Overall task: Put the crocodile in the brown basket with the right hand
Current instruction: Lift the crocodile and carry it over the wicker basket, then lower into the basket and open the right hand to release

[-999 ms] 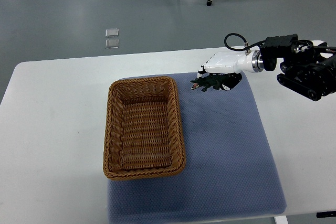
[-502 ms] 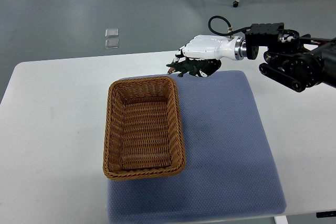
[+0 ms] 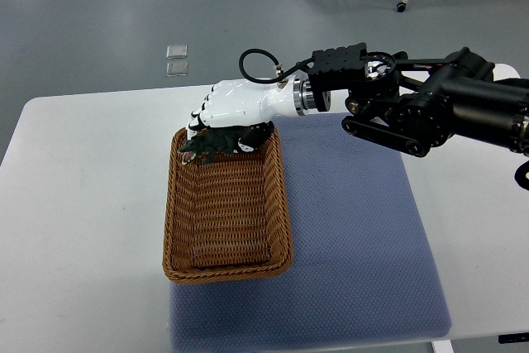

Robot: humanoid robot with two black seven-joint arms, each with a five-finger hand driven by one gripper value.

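Over your white surface (image 3: 91,204) and blue mat (image 3: 355,229), the right hand (image 3: 227,113) hangs with fingers curled around the green crocodile (image 3: 216,141), above the brown basket's (image 3: 226,270) far end.

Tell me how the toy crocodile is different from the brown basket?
The dark green toy crocodile is much smaller than the brown woven rectangular basket. The crocodile is held up by the white right hand; the basket rests on the blue mat. Both are over the white table.
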